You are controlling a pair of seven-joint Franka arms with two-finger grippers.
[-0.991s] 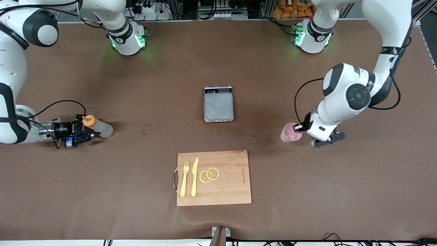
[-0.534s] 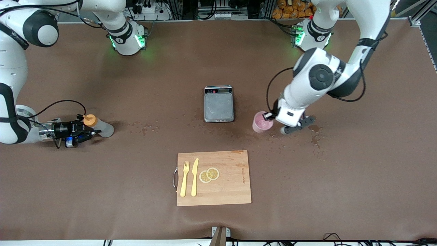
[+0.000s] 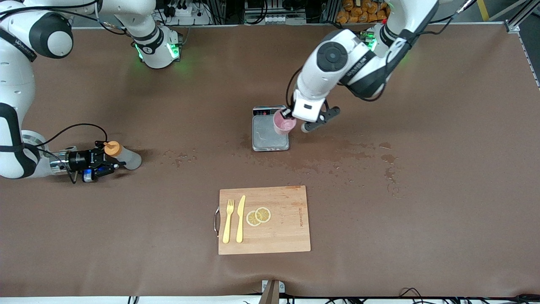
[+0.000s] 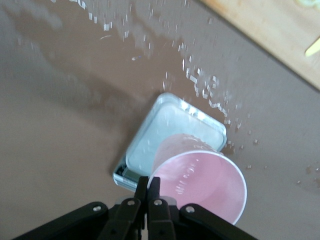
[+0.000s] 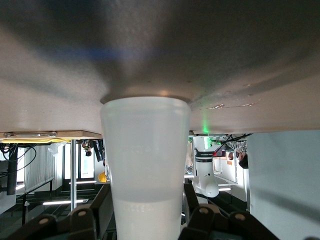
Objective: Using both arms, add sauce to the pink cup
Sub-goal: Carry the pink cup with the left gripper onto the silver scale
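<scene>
The pink cup (image 3: pixel 284 123) hangs over the steel scale (image 3: pixel 270 141), near its display end. My left gripper (image 3: pixel 288 113) is shut on the cup's rim. The left wrist view shows the pinch (image 4: pixel 148 182) on the rim, the cup (image 4: pixel 200 180) open and tilted above the scale tray (image 4: pixel 165 130). The sauce bottle (image 3: pixel 126 158), whitish with an orange cap (image 3: pixel 112 148), stands on the table at the right arm's end. My right gripper (image 3: pixel 114 159) reaches in low around it. In the right wrist view the fingers (image 5: pixel 95 210) are open on either side of the bottle (image 5: pixel 145 150).
A wooden cutting board (image 3: pixel 287 236) lies nearer the front camera than the scale, with a yellow fork (image 3: pixel 228 221), a knife (image 3: pixel 241 219) and lemon slices (image 3: pixel 258 216) on it. Wet spots (image 3: pixel 388 160) mark the brown table toward the left arm's end.
My left arm has carried the pink cup from the left arm's end of the table across to above the scale. The right gripper and the bottle have stayed in place.
</scene>
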